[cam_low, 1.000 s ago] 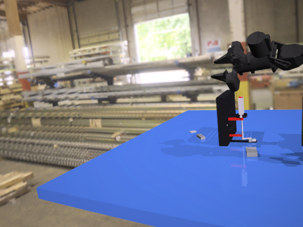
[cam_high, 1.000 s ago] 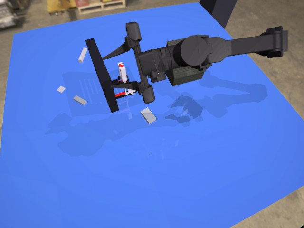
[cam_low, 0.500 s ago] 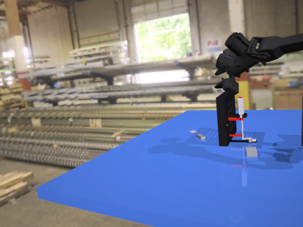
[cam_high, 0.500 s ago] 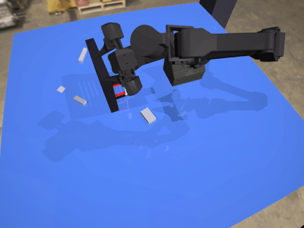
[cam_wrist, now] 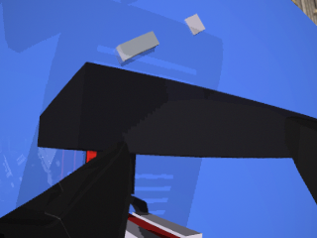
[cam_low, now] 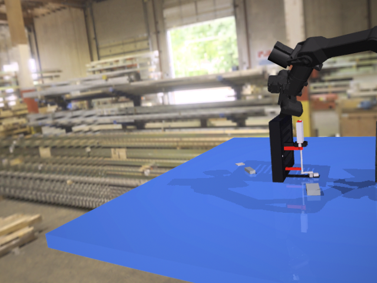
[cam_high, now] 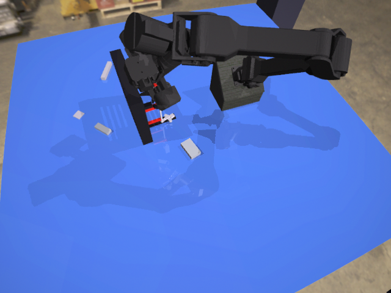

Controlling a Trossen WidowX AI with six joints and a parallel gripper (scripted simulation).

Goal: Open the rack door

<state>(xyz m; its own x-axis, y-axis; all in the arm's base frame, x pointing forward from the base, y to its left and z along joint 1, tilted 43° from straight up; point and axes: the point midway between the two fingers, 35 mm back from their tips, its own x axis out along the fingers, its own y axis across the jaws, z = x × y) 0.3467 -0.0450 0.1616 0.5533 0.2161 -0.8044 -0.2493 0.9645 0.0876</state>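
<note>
The rack shows as a tall black upright panel, seen nearly edge-on from above; I cannot tell door from frame. Its upright white handle has a red top and stands on the panel's right side in the exterior view, on a thin white rod near red bars. In the top view my hand mostly hides the handle. My gripper points down over the panel and handle, fingers partly open with nothing gripped. The handle shows low in the wrist view, beside the left finger. Contact is unclear.
Light blocks lie on the blue table: two left of the panel, a flat one farther left, and a larger one near the handle side. A dark pedestal stands under the arm.
</note>
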